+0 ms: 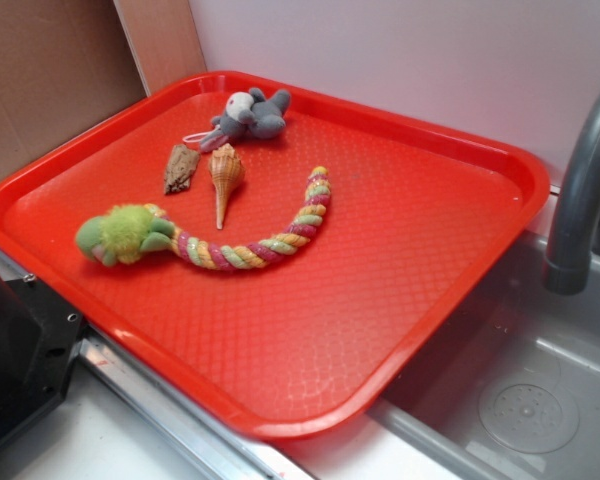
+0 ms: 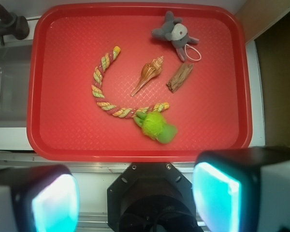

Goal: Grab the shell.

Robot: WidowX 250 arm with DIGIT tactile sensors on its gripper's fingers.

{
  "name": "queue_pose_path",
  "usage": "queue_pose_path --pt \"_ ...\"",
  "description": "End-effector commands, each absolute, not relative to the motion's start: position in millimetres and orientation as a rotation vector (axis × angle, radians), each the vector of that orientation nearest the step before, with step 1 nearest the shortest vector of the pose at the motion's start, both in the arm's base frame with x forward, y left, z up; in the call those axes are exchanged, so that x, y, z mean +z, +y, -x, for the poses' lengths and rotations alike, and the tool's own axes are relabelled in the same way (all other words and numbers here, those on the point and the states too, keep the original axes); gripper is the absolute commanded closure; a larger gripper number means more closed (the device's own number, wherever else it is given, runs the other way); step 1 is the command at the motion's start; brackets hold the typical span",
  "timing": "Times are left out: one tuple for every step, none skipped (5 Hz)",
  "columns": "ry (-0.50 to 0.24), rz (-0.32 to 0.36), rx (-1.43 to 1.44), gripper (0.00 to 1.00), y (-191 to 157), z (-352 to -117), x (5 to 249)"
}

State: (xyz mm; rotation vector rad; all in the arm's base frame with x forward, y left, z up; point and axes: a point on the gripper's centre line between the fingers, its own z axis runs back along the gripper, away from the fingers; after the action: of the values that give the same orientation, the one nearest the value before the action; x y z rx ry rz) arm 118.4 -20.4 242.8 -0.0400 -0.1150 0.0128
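Shell (image 2: pixel 148 75) mid-tray (image 2: pixel 135 145), tool (image 2: pixel 135 195) spread above near rim.

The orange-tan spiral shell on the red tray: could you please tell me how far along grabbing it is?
Nothing looks done yet. The ribbed orange-tan spiral shell lies untouched on the red plastic tray, between the braided rope toy and the flat dark brown piece of bark. The hand hangs open, high above. Descent, closing and lifting remain.

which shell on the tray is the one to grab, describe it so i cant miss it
On the red tray, look inside the curve of the braided rope toy. The shell is orange-tan, ribbed, tapering to a thin point; the brown piece of bark beside it is shorter and flatter.
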Motion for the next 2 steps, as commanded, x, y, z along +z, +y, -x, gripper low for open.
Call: queue_pose_path --pt "-0.115 0.04 0.013 0.0 -20.4 -118.4 242.8" --pt "-0.172 0.111 0.206 0.0 -14.4 -129.6 231.3"
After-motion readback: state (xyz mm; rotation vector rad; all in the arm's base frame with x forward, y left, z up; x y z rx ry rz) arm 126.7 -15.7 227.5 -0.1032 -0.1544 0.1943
